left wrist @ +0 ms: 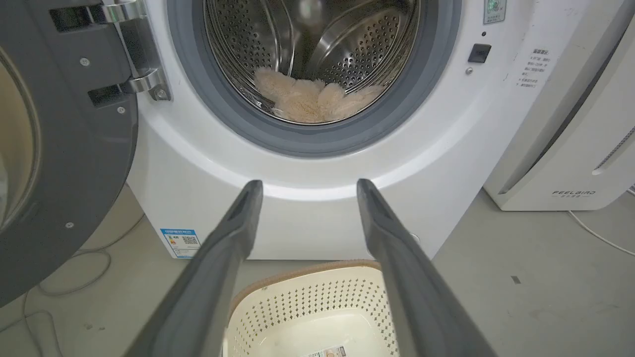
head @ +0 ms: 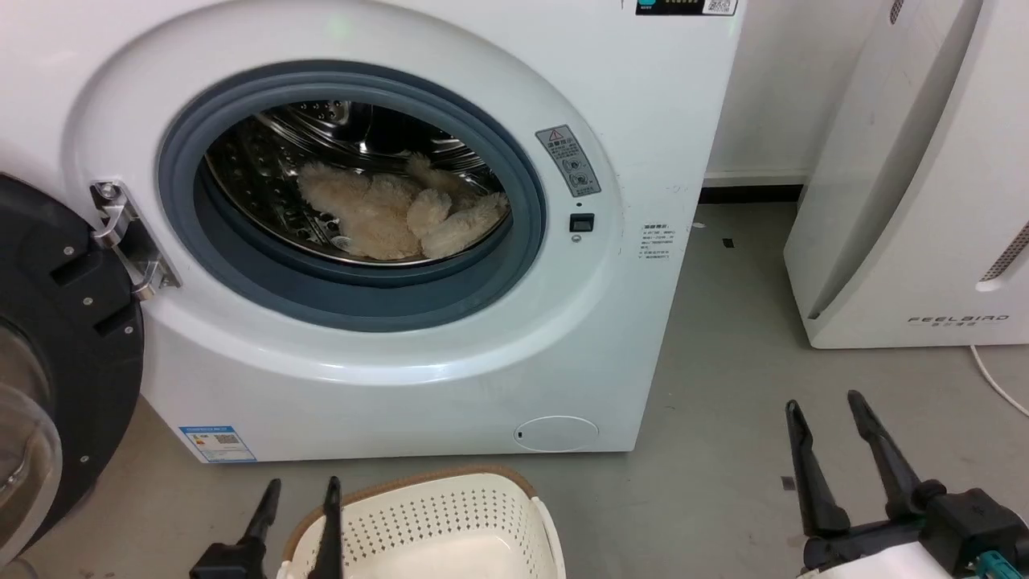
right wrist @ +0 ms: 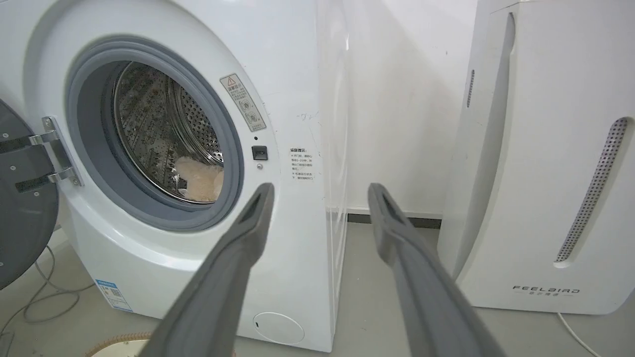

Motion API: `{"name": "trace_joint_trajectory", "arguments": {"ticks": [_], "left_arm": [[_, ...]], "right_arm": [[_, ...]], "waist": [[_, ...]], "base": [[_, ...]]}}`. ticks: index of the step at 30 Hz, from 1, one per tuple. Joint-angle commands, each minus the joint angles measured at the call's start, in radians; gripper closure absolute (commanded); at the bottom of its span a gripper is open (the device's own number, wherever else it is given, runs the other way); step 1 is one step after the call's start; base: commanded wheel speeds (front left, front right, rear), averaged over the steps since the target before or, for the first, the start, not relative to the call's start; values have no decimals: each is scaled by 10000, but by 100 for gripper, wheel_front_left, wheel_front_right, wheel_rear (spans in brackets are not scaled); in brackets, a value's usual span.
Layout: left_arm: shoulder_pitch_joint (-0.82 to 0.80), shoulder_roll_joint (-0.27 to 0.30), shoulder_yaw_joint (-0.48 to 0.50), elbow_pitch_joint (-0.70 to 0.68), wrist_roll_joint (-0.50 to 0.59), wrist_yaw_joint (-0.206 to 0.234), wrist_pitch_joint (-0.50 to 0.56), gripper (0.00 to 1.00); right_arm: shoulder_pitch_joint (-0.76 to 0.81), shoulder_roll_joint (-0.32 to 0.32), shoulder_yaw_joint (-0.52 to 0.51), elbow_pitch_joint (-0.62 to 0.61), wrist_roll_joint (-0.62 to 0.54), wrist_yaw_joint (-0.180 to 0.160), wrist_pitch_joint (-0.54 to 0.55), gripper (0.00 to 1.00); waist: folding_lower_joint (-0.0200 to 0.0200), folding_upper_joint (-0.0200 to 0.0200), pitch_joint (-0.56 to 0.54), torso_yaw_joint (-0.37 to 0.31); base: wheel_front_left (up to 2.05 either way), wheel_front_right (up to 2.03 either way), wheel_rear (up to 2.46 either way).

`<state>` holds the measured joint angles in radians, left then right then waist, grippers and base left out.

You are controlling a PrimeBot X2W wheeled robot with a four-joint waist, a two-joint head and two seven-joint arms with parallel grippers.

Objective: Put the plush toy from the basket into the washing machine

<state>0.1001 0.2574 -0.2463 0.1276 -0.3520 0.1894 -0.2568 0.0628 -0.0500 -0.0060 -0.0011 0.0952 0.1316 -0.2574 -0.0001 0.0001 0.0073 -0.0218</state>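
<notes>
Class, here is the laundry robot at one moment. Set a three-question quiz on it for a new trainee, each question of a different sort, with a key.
1. True or false: the plush toy lies inside the drum of the washing machine.
2. Multiple choice: the machine's door is A) shut, B) swung open at the left of the head view, C) taken off.
3. Short answer: what do the left pincer and the right pincer hold?

Key: 1 true. 2 B. 3 Nothing; both are open.
</notes>
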Motion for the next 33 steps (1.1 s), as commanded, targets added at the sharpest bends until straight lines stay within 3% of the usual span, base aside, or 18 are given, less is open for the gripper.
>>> {"name": "trace_joint_trajectory", "arguments": {"ticks": [1,33], "left_arm": [[2,-5,-8,5,-2,-1,11,100],[-227,-466,552,-285,797,-422,594,100]], "right_arm": [[-1,2,2,0,-1,0,3,100],[-148,1,12,-1,-217,-2,588,100]], "waist": [[1,-1,0,-1],[1,-1,-18,50]], "base": [[0,0,0],[0,0,0]]}}
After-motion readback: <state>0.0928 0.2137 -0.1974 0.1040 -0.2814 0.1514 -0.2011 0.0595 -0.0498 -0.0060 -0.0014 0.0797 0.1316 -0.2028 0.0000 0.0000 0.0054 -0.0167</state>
